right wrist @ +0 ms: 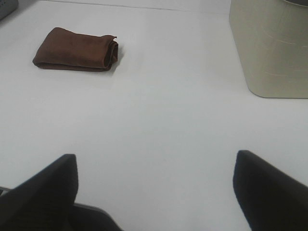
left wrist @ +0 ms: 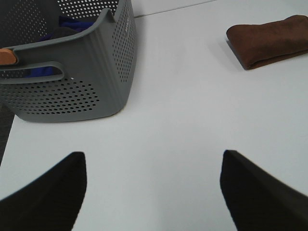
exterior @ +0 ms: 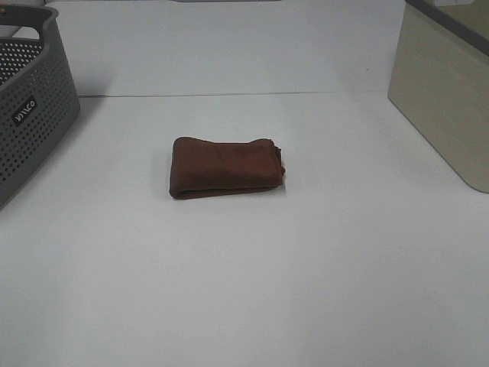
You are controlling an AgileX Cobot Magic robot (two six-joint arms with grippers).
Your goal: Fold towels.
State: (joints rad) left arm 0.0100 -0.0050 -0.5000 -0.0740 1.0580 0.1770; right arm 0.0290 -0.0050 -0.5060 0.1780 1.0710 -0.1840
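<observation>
Nearest the wrist cameras, the left end effector [left wrist: 151, 187] and the right end effector [right wrist: 154, 187] both stand spread wide, dark fingertips [left wrist: 45, 195] framing bare white desk [exterior: 244, 290], with nothing held between them. Neither arm appears in the high overhead view. Farther out, at the middle of the desk, the towel [exterior: 225, 167] lies folded into a compact reddish-brown rectangle, its layered edges stacked at one short end, flat on the surface and well apart from both end effectors. Off to the left side, a gray perforated basket [exterior: 30, 115] sits at the desk's edge, with blue fabric [left wrist: 72, 24] showing inside it in the left wrist view. On the right side, a beige bin [exterior: 443, 99] stands toward the back, its wall plain and pale.
</observation>
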